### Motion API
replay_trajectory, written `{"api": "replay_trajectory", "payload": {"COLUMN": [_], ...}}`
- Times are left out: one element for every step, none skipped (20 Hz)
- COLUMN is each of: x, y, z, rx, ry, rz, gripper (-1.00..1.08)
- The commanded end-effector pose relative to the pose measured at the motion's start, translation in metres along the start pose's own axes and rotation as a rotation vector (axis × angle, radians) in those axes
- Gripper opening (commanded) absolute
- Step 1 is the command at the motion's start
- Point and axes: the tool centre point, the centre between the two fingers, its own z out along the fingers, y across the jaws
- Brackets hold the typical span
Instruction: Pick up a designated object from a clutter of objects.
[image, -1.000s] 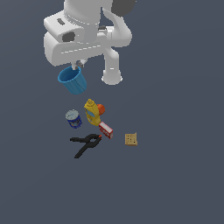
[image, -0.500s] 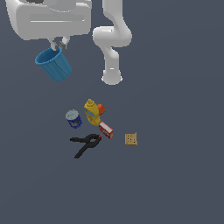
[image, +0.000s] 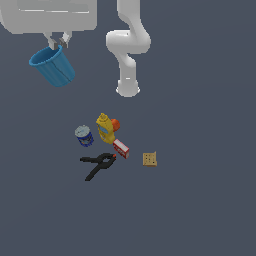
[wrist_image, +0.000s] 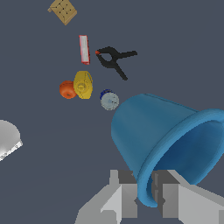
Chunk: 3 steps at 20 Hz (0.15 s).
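Blue cup (image: 52, 72) hangs tilted below my tool (image: 58, 44), fingers clenched on its rim, one inside, one outside. It sits high above the bench, well clear of the clutter (image: 107, 145). I judge the pick done.

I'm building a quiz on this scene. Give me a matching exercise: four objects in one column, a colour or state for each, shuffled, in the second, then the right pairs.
Objects:
1. small bright-blue plastic cup
2. black clamp
3. tan cracker-like square
4. yellow mustard bottle

States:
A. touching the orange ball
B. lying alone, apart from the other items
C. gripped by its rim in the gripper, tilted, off the floor
D. lying flat beside the red box

Pairs: 1-C, 2-D, 3-B, 4-A
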Motion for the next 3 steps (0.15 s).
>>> {"api": "replay_trajectory", "payload": {"x": [0.0,0.0004,0.0005], "y": [0.0005,0.0002,0.0001], "z": [-0.0012,-0.0008,-0.0006], "rx": [-0.002,-0.002,-0.002], "ry": [0.001,0.001,0.001], "rz": [0.0,0.0,0.0], "gripper": [-1.0,-1.0,-1.0]}}
